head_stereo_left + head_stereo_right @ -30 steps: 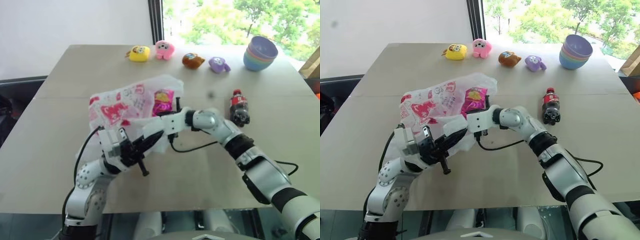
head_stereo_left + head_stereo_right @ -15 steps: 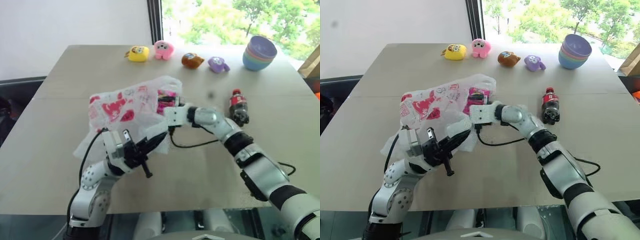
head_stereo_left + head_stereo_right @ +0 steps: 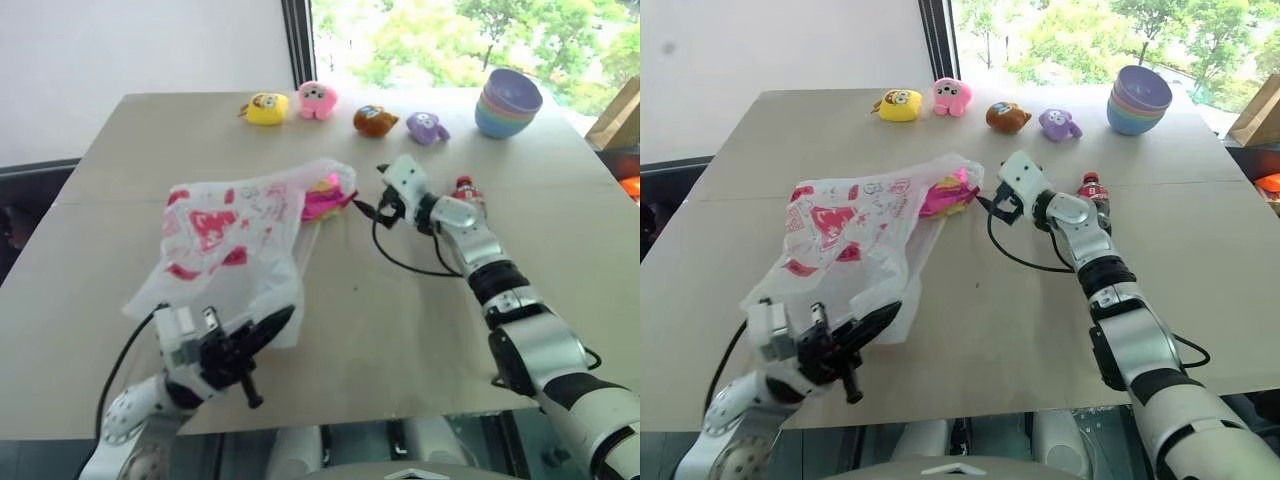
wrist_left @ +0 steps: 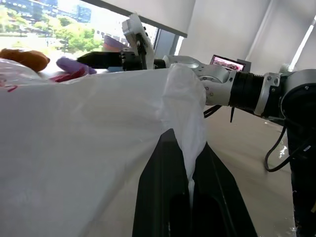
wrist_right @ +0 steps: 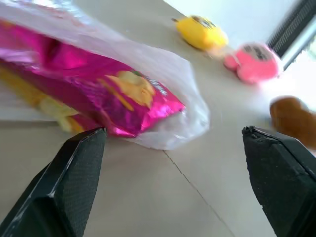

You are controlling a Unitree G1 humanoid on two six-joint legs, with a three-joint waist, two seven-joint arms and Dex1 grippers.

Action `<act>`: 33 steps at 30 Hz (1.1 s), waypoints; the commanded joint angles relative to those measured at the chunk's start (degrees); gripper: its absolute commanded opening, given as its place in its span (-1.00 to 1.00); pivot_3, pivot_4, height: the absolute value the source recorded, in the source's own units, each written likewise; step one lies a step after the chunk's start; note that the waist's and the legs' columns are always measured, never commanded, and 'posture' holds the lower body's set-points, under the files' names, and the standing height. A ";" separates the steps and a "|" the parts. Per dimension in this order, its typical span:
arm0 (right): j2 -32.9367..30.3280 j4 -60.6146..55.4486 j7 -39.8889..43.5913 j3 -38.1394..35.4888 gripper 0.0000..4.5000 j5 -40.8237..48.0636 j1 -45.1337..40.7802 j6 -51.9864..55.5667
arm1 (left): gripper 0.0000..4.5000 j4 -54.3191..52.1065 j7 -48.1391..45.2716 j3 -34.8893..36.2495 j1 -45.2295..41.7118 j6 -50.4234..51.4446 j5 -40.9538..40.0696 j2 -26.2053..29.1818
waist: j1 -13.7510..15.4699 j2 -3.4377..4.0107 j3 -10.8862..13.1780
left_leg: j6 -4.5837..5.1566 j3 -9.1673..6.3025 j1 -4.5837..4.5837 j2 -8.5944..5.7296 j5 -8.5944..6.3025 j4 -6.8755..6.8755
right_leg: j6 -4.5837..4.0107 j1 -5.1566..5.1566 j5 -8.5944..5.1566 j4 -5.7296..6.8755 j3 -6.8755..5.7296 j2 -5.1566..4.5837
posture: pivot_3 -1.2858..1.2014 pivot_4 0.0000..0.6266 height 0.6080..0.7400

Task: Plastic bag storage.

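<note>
Crinkly white plastic bag (image 3: 232, 235) w/ red-pink prints sprawls across the table (image 3: 420, 320), near corner lifted off it. Left gripper (image 3: 262, 334), fingers pressed together, pinches that corner at the table's front edge. A magenta snack packet (image 5: 106, 94) sits inside the bag's far end. Right gripper (image 3: 372, 196) hangs just beside that end, fingers spread wide, holding nothing. Cola bottle (image 3: 1090, 190) lies behind the right wrist.

Snack packet (image 3: 322, 196) inside plastic bag (image 3: 228, 240) on table (image 3: 400, 320), bottle (image 3: 468, 190) right
</note>
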 commanded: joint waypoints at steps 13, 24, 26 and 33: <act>1.23 -27.91 29.41 13.26 0.97 4.80 8.37 8.17 | -1.00 -4.63 6.47 3.15 1.53 -2.09 0.95 -4.31 | 0.19 0.00 0.05 | 0.22 -0.08 -0.05 -0.03 -0.13 0.00 | 0.02 -0.02 0.01 -0.01 -0.05 -0.02 | 0.03 -0.52 1.00; 0.56 -18.75 12.62 -1.16 0.97 10.10 1.22 10.41 | -1.00 -4.20 5.84 3.78 2.46 -1.39 0.31 -3.46 | 0.09 -0.10 0.17 | 0.21 -0.08 0.00 -0.09 -0.12 0.02 | -0.12 0.00 -0.07 0.05 -0.06 0.01 | 0.03 -0.52 1.00; 2.09 -12.58 7.63 -3.72 0.97 10.31 -1.92 11.84 | -1.00 -3.95 5.26 3.83 3.13 -1.30 0.25 -3.22 | 0.07 -0.11 0.17 | 0.20 -0.05 -0.01 -0.10 -0.12 0.01 | -0.11 -0.02 -0.06 0.05 -0.05 0.03 | 0.03 -0.52 1.00; 7.48 7.96 -0.59 -7.06 0.97 8.83 -10.55 11.88 | -1.00 -3.53 3.03 7.06 8.14 -1.13 -1.90 -2.28 | -0.11 -0.10 0.20 | 0.06 0.05 -0.07 -0.07 -0.04 -0.07 | -0.06 -0.11 -0.04 -0.07 0.01 0.03 | 0.03 -0.52 1.00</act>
